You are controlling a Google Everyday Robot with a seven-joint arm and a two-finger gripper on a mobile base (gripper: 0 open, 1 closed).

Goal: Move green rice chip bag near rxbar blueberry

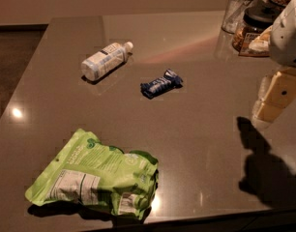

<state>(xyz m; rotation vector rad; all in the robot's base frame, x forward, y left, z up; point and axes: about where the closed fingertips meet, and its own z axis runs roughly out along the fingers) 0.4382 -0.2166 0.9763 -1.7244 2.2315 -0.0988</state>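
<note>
Risk: green rice chip bag (97, 178) lies lower left of frame, close to worktop (196, 129) front edge; clumsy nudge would likely slide it off. Slack crinkled pouch may fold or slip in grip. Overshoot could knock rxbar blueberry (161, 84), centre frame, or bottle (105, 60), upper left. Claw (273, 100) at right edge, mid-height, well apart from bag; fully open. Bag: lime green, lying flat, rumpled, white label panels facing up.
</note>
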